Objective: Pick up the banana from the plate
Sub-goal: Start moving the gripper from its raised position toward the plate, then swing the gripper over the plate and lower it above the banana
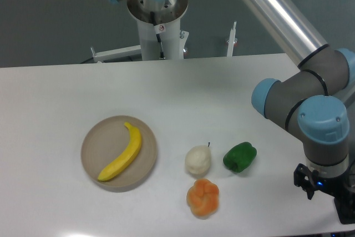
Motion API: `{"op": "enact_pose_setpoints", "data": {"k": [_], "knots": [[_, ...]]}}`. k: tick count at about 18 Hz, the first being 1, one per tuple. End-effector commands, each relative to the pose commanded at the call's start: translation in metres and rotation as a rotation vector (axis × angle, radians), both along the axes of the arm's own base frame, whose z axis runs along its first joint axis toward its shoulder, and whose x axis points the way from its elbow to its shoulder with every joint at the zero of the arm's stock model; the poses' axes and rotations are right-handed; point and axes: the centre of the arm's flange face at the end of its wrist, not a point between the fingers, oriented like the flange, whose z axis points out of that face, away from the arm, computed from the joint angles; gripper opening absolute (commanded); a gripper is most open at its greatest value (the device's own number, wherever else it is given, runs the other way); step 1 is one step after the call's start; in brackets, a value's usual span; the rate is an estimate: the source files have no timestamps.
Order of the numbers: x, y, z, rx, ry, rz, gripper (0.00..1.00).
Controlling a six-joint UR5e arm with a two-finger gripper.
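Observation:
The yellow banana (122,154) lies diagonally across the round beige plate (94,140) on the white table, left of centre. Its stem end points to the far side. The arm's wrist hangs at the right edge of the view, far to the right of the plate. Only a dark part of my gripper (346,208) shows at the bottom right corner. One of its fingers is cut off by the frame edge, so I cannot tell whether they are open or shut. Nothing is seen held.
A pale whitish pear-like fruit (198,160), a green pepper (239,156) and a round orange lobed fruit (203,197) lie between the plate and the gripper. The arm's base column (160,26) stands at the table's far edge.

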Motion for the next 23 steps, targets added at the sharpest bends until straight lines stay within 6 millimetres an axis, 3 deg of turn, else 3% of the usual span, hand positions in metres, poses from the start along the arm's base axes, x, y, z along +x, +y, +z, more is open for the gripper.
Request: {"op": "enact_pose_setpoints", "data": {"k": [8, 14, 20, 23], "knots": [[0.005, 0.002, -0.001, 0.008, -0.012, 0.004, 1.00], [0.022, -0.009, 0.018, 0.010, -0.018, 0.006, 1.00], [0.085, -0.047, 0.058, 0.073, -0.168, 0.102, 1.00], [0.132, -0.059, 0.077, 0.029, -0.267, 0.134, 1.00]]}}
